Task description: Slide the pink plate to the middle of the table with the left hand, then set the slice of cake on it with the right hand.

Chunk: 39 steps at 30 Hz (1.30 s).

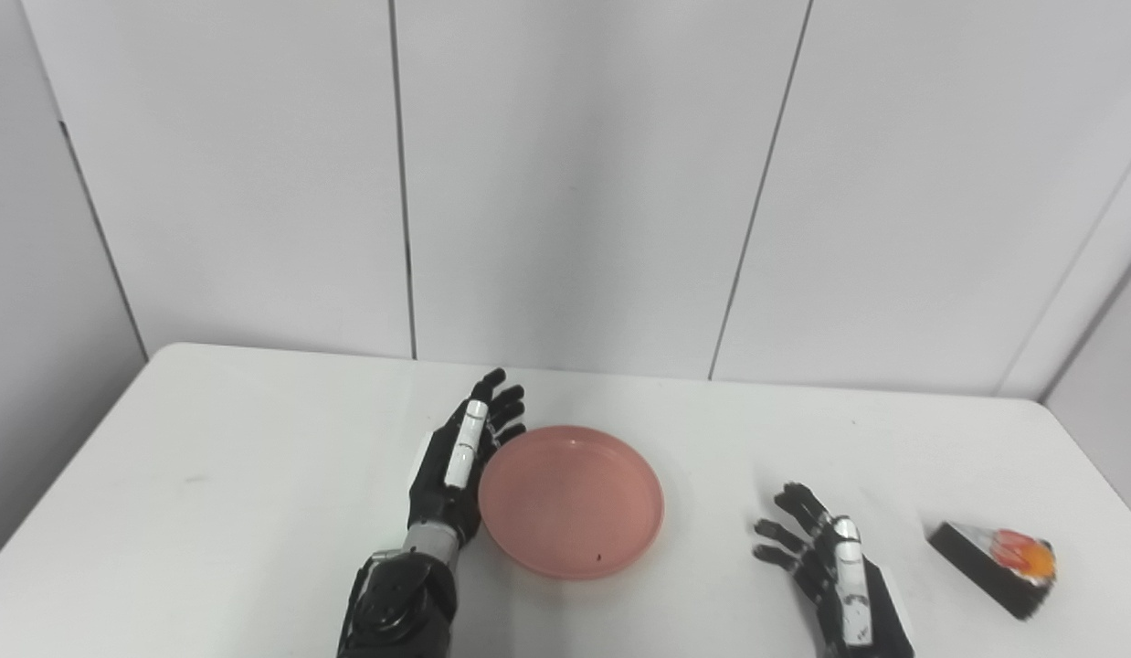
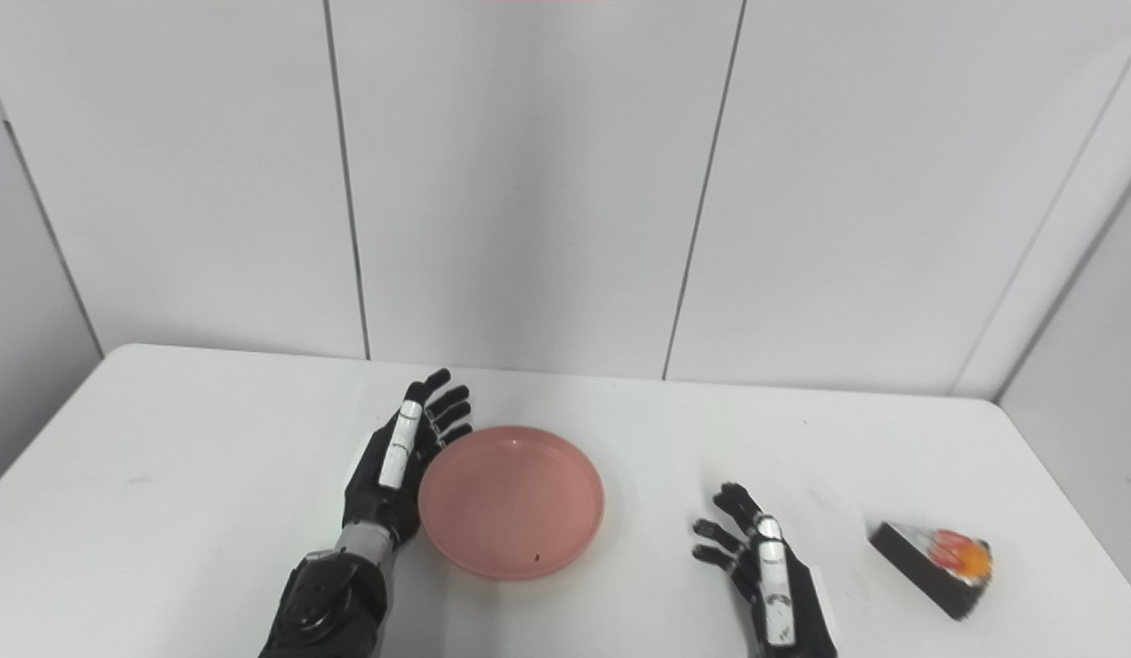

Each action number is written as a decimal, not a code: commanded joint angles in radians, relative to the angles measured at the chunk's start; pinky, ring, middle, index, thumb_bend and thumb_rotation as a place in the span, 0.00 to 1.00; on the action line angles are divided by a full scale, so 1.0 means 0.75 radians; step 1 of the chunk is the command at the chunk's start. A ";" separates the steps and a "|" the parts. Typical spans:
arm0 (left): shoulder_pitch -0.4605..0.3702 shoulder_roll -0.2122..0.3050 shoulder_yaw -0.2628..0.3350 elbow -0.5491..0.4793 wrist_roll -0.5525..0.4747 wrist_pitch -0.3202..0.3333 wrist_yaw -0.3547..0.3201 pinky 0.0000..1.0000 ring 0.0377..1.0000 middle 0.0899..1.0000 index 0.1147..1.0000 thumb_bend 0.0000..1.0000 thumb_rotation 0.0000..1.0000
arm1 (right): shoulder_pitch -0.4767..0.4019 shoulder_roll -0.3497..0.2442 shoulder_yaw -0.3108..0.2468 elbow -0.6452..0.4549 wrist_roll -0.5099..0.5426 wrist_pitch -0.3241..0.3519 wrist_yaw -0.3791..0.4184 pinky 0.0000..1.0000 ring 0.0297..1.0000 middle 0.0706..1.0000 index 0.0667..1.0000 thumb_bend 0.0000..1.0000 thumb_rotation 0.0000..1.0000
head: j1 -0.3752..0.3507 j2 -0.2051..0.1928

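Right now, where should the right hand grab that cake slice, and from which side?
Probably across the cake slice's long dark flanks, coming from above: it lies flat with the fruit topping toward its right end, and the open right hand is left of it.

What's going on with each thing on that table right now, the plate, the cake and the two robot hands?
Pink plate: empty, flat on the table, near its middle.
Slice of cake: on the table at the right, not on the plate, untouched.
Left hand: open, fingers straight, set against the plate's left rim.
Right hand: open, holding nothing, between plate and cake.
Table: white, carrying all of these.
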State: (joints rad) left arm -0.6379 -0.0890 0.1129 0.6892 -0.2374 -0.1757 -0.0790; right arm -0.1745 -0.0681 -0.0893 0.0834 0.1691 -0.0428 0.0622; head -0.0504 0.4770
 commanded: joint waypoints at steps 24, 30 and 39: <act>-0.005 -0.023 0.032 0.066 -0.037 0.043 -0.028 0.80 0.83 0.80 0.75 0.77 0.80 | -0.002 0.004 0.069 0.119 -0.218 -0.203 -0.066 0.65 0.70 0.83 0.82 0.82 0.98 | -0.334 -0.064; 0.001 -0.002 0.038 0.093 -0.051 0.009 -0.062 0.83 0.85 0.81 0.78 0.74 0.81 | -0.018 0.009 0.112 0.186 -0.329 -0.281 -0.107 0.65 0.70 0.84 0.83 0.72 1.00 | -0.372 -0.105; 0.002 -0.006 0.032 0.124 -0.045 0.001 -0.074 0.84 0.83 0.79 0.77 0.72 0.78 | -0.029 0.002 0.129 0.230 -0.391 -0.359 -0.131 0.64 0.69 0.84 0.83 0.69 1.00 | -0.375 -0.119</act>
State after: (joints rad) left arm -0.6554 -0.0875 0.1334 0.7461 -0.2675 -0.1986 -0.1400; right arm -0.2313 -0.0712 0.0013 0.1965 -0.1187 -0.2584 -0.0225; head -0.3329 0.3866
